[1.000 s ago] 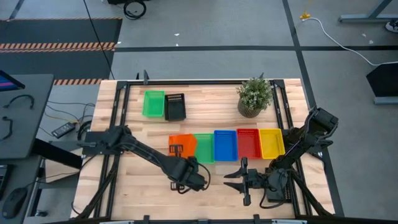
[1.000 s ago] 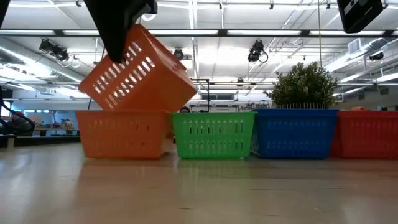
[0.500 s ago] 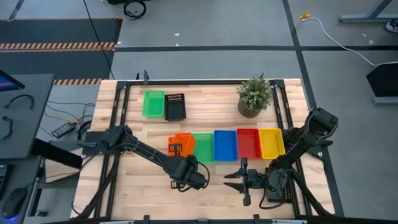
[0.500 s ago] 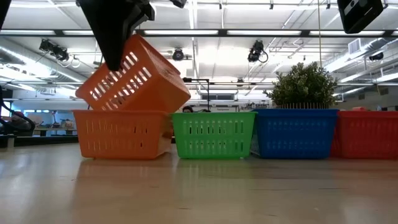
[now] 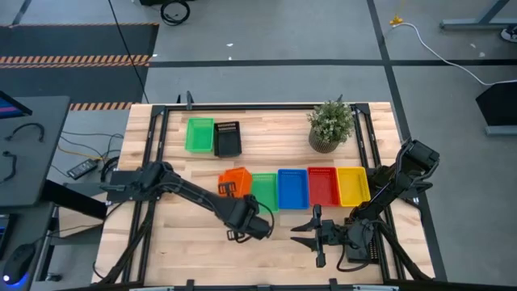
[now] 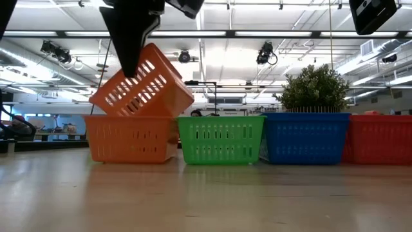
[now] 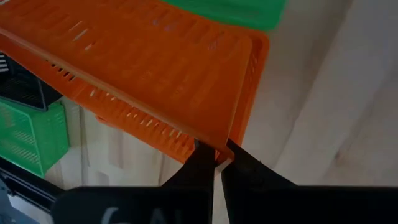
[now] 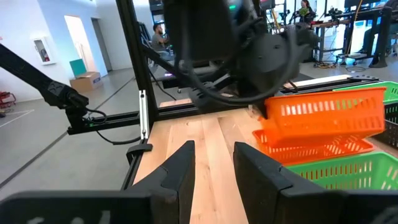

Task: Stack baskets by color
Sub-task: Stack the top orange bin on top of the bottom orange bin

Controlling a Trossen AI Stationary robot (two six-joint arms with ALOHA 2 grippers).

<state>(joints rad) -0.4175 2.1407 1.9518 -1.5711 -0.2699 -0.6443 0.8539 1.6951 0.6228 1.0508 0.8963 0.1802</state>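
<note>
A row of baskets stands mid-table: orange (image 6: 129,138), green (image 5: 264,191), blue (image 5: 292,187), red (image 5: 322,185), yellow (image 5: 352,185). My left gripper (image 7: 215,155) is shut on a second orange basket (image 6: 145,84). It holds this one tilted over the row's orange one, at the row's left end. The held basket's low corner (image 6: 172,115) is at the lower one's rim. My right gripper (image 8: 214,163) waits open near the front edge, level, pointing left along the row's front. My left gripper pinches the upper orange basket's rim close to a corner (image 7: 219,144), one finger on each side of the wall. The fingers come from above, slanting down. The basket hangs tilted, its high corner at the fingers and its low corner at the lower orange basket's rim.
A green basket (image 5: 199,134) and a black basket (image 5: 228,138) stand side by side at the far left. A potted plant (image 5: 329,125) stands at the far right, behind the row. Bare tabletop (image 5: 186,242) lies in front of the row.
My left gripper has rolled its wrist, still shut on the upper orange basket. The basket has turned with it and its high corner has sunk a little, while its low corner has stayed at the lower orange basket's rim.
</note>
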